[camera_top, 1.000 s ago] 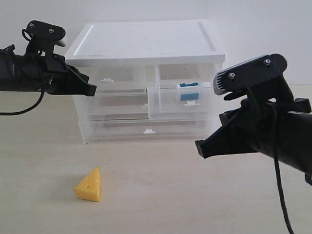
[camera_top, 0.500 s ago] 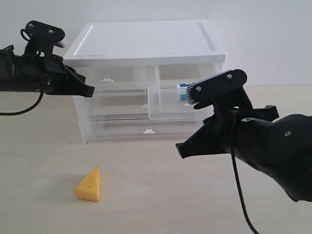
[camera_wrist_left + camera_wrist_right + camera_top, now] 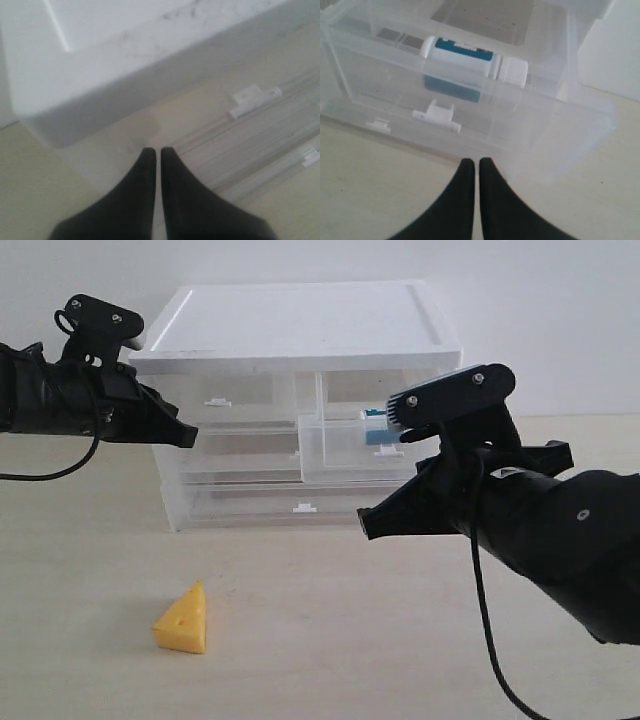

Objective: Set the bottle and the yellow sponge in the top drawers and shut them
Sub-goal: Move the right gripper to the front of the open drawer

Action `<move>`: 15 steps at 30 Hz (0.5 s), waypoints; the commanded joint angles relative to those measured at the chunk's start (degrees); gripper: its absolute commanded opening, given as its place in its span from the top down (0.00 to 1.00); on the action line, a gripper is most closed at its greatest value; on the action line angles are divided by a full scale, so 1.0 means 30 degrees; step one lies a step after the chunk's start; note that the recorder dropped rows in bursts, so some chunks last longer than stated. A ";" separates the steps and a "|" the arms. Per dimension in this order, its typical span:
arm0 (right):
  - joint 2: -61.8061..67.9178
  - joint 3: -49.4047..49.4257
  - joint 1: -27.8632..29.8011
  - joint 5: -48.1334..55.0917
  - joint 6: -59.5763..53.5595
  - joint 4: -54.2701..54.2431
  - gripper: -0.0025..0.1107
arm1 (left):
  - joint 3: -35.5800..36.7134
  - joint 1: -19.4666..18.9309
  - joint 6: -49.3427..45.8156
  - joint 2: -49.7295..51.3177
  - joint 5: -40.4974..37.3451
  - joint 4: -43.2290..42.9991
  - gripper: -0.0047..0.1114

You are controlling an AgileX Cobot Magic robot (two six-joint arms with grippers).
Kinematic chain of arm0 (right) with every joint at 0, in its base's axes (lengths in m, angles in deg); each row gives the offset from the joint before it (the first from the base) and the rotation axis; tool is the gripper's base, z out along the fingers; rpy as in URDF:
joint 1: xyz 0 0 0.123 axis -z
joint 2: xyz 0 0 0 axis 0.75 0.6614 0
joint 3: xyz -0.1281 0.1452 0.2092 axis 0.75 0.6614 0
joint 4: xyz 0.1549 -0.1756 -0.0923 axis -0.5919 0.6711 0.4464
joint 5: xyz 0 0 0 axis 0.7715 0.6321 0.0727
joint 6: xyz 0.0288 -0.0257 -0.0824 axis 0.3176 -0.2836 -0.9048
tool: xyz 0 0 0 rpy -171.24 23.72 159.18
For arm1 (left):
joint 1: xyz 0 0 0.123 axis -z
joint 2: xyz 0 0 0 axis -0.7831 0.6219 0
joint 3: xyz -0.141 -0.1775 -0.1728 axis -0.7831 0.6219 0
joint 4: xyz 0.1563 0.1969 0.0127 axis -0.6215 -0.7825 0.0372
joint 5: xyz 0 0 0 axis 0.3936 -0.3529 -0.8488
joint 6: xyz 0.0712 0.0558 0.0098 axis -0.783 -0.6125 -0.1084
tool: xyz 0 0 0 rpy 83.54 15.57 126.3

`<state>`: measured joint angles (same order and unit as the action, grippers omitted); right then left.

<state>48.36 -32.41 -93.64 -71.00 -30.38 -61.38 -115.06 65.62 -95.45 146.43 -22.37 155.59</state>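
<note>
Left gripper (image 3: 189,434): the black jaws are pressed together and hold nothing; the tip hangs at 9 o'clock of the white-topped translucent plastic drawer cabinet (image 3: 300,325).
Right gripper (image 3: 472,162): the jaws are also fully together and empty, just in front of the open top drawer (image 3: 470,117).
Small white plastic pill bottle (image 3: 472,57): lies on its side inside the open top drawer.
Closed top drawer (image 3: 225,400): pushed in, at 9 o'clock of the open one.
Yellow wedge-shaped sponge (image 3: 183,619): on the pale table (image 3: 330,640), at 7 o'clock of the cabinet, well apart from both grippers.
</note>
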 commanded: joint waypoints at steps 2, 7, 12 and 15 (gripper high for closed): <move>-0.0032 -0.0760 -0.0039 -0.0246 0.0276 0.0495 0.98 | -0.0183 -0.0062 -0.0091 0.0037 0.0292 0.0183 0.93; 0.0093 -0.1105 -0.0039 -0.0285 0.0242 0.0495 0.98 | -0.0183 -0.0062 -0.0091 0.0037 0.0292 0.0183 0.93; 0.1067 -0.1105 0.0000 -0.1076 0.0286 0.0767 0.98 | -0.0183 -0.0062 -0.0091 0.0037 0.0257 0.0183 0.93; 0.1592 -0.1105 0.0000 -0.1841 0.0848 0.1246 0.98 | -0.0183 -0.0062 -0.0091 0.0037 0.0257 0.0183 0.93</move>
<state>52.05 -35.47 -93.64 -74.19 -29.03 -59.42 -115.06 65.62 -95.55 146.79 -22.25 155.59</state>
